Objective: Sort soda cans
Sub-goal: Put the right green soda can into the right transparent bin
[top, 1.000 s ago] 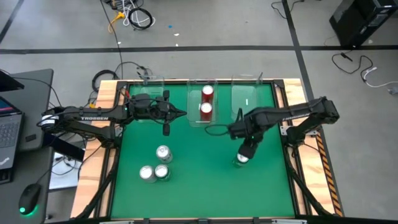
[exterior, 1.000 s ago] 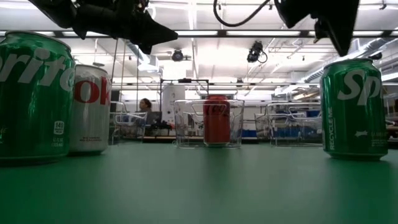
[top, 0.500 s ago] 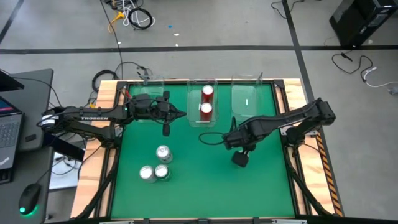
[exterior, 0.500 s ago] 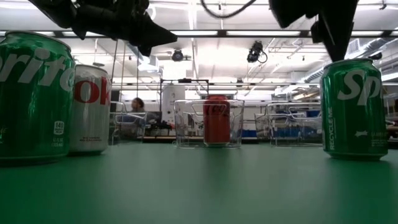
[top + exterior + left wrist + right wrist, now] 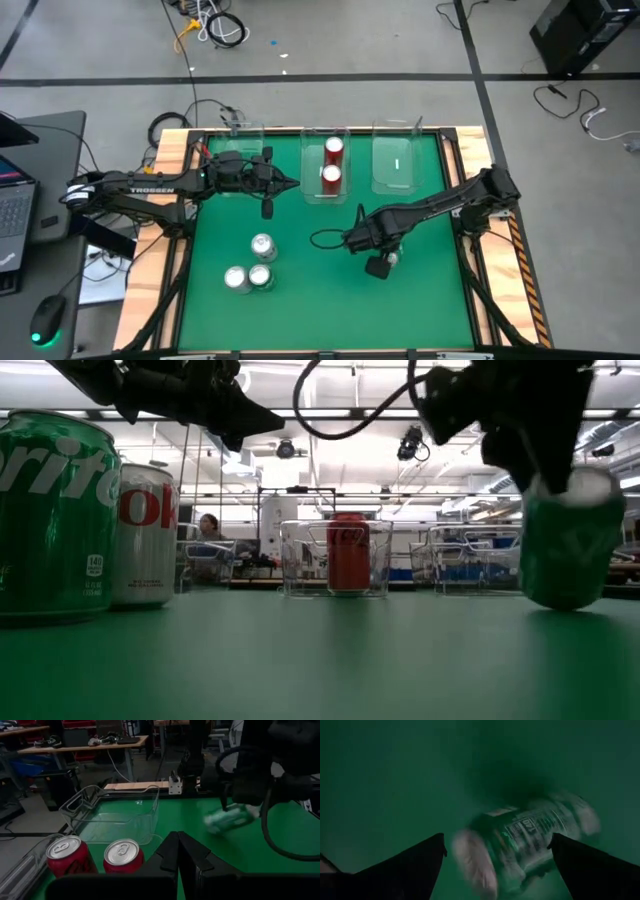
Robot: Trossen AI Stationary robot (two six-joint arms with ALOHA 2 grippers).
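soda cans are being sorted on the green table [image 5: 320,300], and one of them is tipping over right now; the green can [image 5: 566,540] under the right gripper [image 5: 378,262] is being seen tilted and blurred in the low view, and lying nearly on its side between the spread fingers [image 5: 410,870] in the right wrist view (its base is not sitting flat any more); the right jaws are standing wide apart and nothing is being grasped by them; whether a finger is touching the can cannot be told.

two red cans [image 5: 332,162] are being kept in the middle clear bin [image 5: 308,190] at the far edge; the right clear bin [image 5: 397,165] is being left without cans, and nothing can be made out in the left clear bin [image 5: 228,158]; a cluster of three cans [image 5: 252,268], one green and two silver, is being left standing at the near left; the left gripper [image 5: 267,207] is being held clenched on nothing, in the air near the bins.

the risk is being judged as this: if the green can is being let fall, it may be rolled across the table, toward the edge or into the cluster, since a round can on its side is being stopped by nothing; a new grasp from above would then be made harder, and a finger descending onto the curved wall could be pushing it further away.
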